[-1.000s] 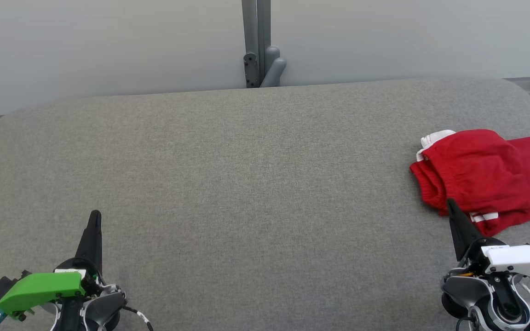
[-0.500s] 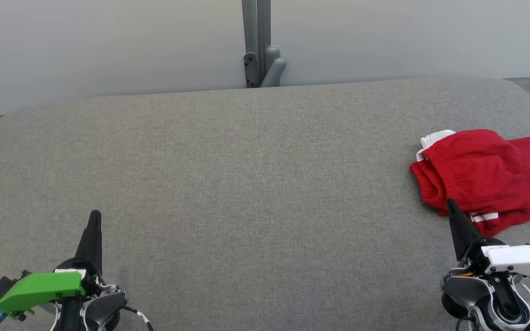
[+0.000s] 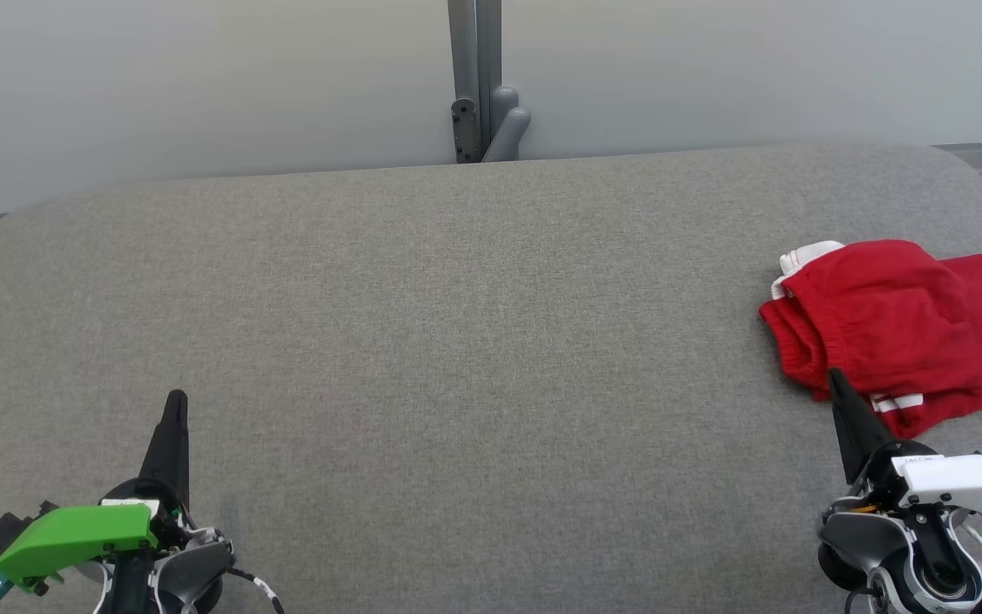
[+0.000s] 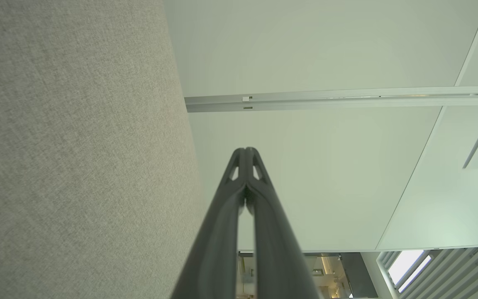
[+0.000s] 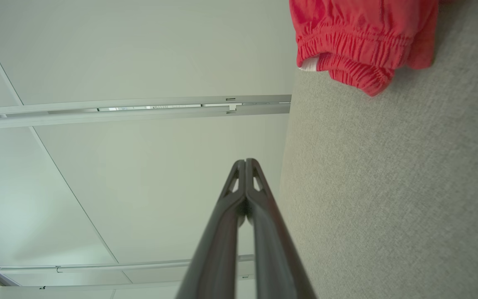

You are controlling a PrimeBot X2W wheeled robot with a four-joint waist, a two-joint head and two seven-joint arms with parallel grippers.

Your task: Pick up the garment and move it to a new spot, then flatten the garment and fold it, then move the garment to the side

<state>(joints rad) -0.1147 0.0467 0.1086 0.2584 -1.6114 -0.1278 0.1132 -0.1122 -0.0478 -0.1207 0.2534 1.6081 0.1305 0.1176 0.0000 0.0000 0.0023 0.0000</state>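
Note:
The garment is a pair of red shorts with white trim, lying bunched at the right edge of the grey fabric surface. Its elastic waistband shows at the top of the right wrist view. My right gripper is shut and empty at the lower right, its tip just in front of the garment's near edge. My left gripper is shut and empty at the lower left, far from the garment. Both pairs of fingers press together in the wrist views.
A pale wall runs behind the surface, with a grey post and bracket at its middle. The surface has rounded far corners and a wide bare stretch between the two grippers.

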